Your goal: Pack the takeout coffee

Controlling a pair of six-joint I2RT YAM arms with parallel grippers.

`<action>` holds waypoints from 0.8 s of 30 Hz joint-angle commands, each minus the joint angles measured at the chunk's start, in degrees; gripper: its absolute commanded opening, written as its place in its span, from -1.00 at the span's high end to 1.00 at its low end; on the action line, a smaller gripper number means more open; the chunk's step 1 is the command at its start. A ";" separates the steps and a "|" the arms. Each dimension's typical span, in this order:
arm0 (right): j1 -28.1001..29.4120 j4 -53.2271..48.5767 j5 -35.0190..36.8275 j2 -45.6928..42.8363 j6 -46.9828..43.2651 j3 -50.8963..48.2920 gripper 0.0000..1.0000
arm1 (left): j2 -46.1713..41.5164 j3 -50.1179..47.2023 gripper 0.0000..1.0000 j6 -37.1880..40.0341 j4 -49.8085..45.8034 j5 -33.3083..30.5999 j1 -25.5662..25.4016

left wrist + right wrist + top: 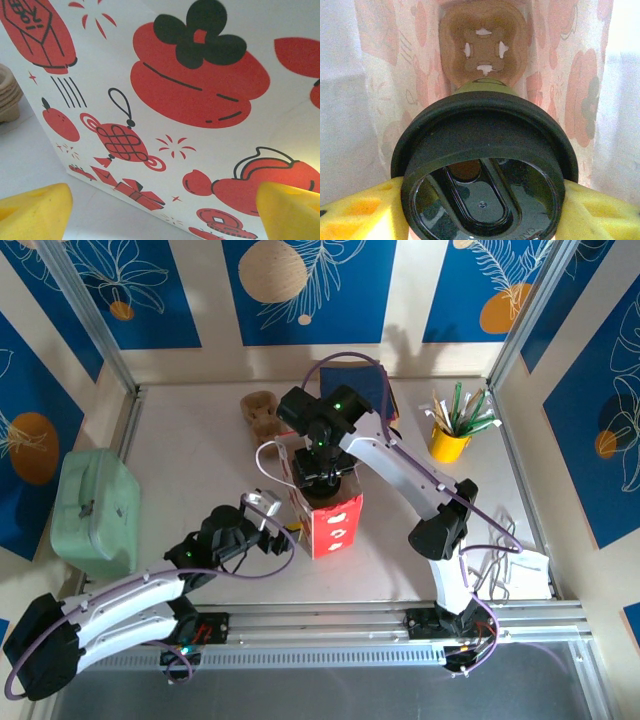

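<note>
The right gripper [480, 215] has its fingers [365, 212] clamped on the lime-green paper coffee cup with the black plastic lid [482, 140]. It's hanging inside the white paper bag with red prints [335, 525], over the brown cardboard cup holder [482, 47] at the bottom. The left gripper [160, 212] sits spread open beside the bag, so I reckon the next move is to lower the cup straight into that holder, then let go.

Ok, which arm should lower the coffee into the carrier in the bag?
Right. The right gripper clamps the takeout coffee inside the bag, above the brown carrier. The left gripper sits open outside the bag.
</note>
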 commanded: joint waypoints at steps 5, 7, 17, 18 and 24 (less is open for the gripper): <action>0.35 -8.74 -0.66 1.08 0.25 -0.46 -0.18 | -1.61 -0.48 -0.92 3.93 -1.39 -3.16 -0.58; 0.37 -8.70 -0.69 1.48 0.12 -0.09 -0.18 | -1.59 -0.83 -0.92 3.78 -0.63 -3.15 -0.52; 0.53 -8.71 -0.54 2.44 -0.52 -0.67 -0.18 | -2.42 -1.99 -0.92 3.78 -0.08 -4.20 -0.52; 0.50 -8.73 -0.43 2.40 -0.60 -0.94 -0.19 | -2.45 -2.08 -0.92 3.78 -0.08 -4.21 -0.52; 0.14 -8.63 -0.09 2.28 -0.91 -2.62 -0.19 | -2.08 -2.12 -0.92 3.61 -0.11 -4.48 -0.50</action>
